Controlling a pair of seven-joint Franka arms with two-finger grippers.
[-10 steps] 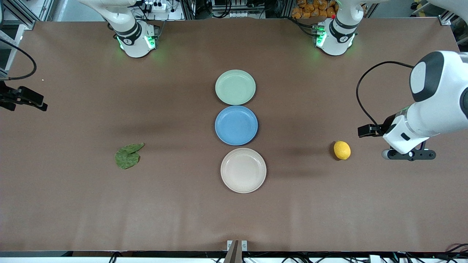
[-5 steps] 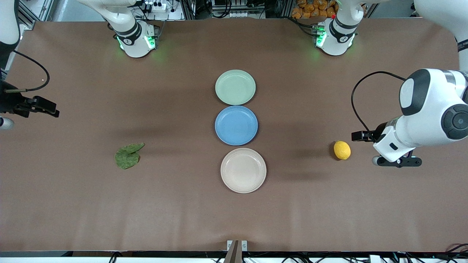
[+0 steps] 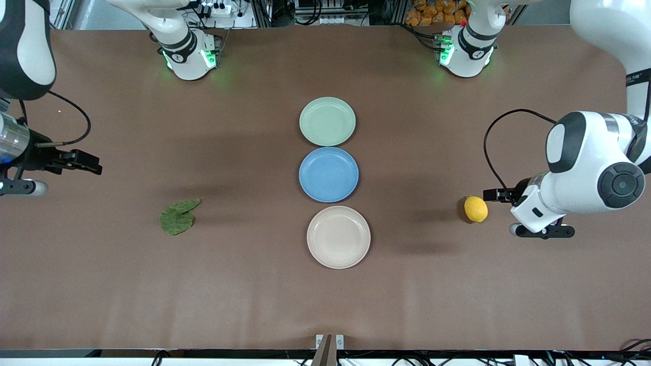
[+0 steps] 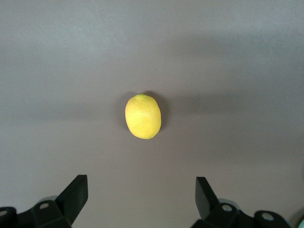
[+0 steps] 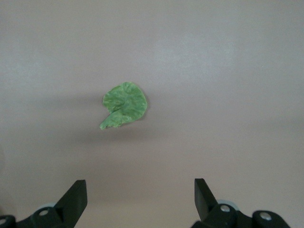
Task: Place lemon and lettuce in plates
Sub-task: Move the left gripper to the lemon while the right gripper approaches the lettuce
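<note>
Both arms in closer than a second ago. Left gripper (image 4: 138,199) jaws wide over table by lemon (image 3: 475,209); right gripper (image 5: 137,199) wide, up near lettuce (image 3: 177,217). Mint plate (image 3: 327,121) and beige plate (image 3: 338,237) bare at centre.

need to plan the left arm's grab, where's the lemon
The lemon lies on the bare table toward the left arm's end, level with the beige plate.

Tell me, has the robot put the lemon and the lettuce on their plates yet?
Not yet. The lemon and lettuce lie on the bare table, and the mint plate and beige plate hold nothing. The left end effector is open above the table beside the lemon; the right end effector is open near the lettuce. Both grasps and both placings are left.
</note>
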